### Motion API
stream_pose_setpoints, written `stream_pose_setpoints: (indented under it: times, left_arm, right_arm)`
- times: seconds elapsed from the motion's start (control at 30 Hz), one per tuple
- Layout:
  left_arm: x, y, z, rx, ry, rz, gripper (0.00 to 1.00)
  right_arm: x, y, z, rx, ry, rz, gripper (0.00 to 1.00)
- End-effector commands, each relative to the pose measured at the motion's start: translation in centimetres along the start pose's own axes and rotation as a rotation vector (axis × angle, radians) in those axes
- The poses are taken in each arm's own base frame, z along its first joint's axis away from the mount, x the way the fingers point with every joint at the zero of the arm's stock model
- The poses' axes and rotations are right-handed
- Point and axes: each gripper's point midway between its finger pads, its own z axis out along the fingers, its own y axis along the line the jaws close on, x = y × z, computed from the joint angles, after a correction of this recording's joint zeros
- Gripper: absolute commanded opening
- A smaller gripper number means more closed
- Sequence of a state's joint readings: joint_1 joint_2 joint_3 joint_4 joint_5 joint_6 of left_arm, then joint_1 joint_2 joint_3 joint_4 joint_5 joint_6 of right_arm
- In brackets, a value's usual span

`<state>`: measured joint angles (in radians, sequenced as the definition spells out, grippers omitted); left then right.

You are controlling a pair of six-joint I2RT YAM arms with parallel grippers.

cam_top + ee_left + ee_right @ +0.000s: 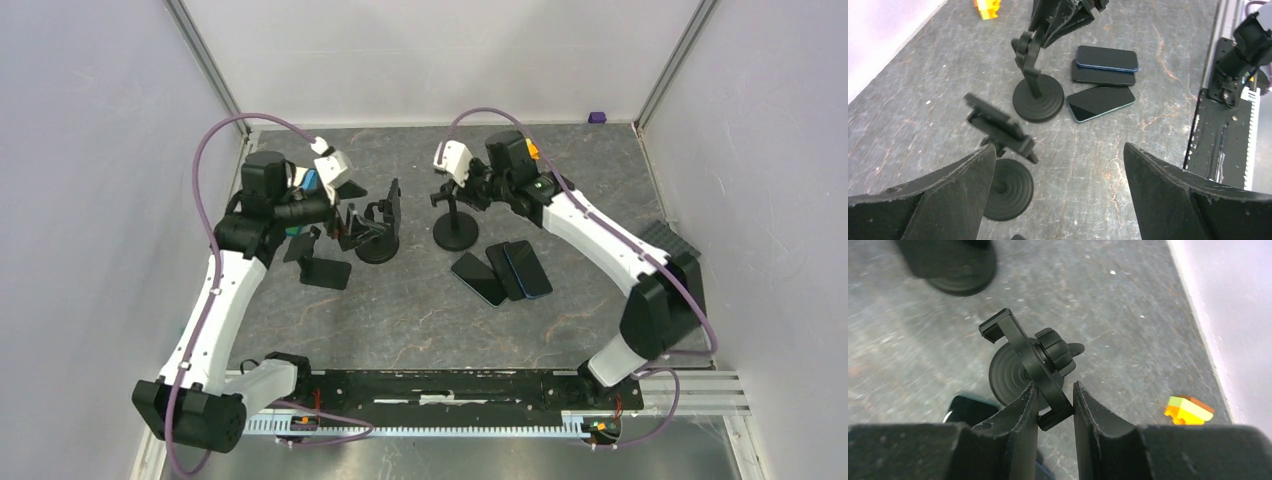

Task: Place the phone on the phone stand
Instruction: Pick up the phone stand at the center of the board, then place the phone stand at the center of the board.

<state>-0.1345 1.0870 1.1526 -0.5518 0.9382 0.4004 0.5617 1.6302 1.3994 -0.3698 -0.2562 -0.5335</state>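
The counter (420, 310) looks like matt grey veined stone. The phones (1100, 101) have glossy glass faces, the phone stand (1034, 360) is matt black plastic, and the jaws are rough-grained.

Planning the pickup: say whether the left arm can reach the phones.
Probably yes: the left gripper is open, the phones lie uncovered, and the near phone stand and the far phone stand, held by the right gripper, stand aside.
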Motion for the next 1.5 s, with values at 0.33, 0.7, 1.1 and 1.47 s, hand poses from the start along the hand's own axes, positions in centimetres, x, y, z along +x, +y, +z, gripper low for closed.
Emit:
stream_pose_setpoints:
  times: [0.33,0.7,1.1,1.47]
  left_arm:
    - [0.9,-3.9,1.5,0.015,0.056,0.082,1.00]
    - [5.5,-7.1,1.6,0.230,0.105,0.301,1.00]
    - [7.8,-9.9,5.7,0.437,0.091,0.529,0.93]
    - [9.3,-9.5,8.4,0.523,0.136,0.604,0.85]
  right_arm:
    - [-6.6,11.1,-7.0,-0.345,-0.343,-0.216,0.00]
    - [-5.9,18.5,-8.1,-0.569,-0.412,-0.381,0.01]
    - [-3.1,20.3,-7.5,-0.605,-0.387,-0.461,0.15]
    - [-2.2,18.6,-8.3,-0.506,-0.304,-0.447,0.60]
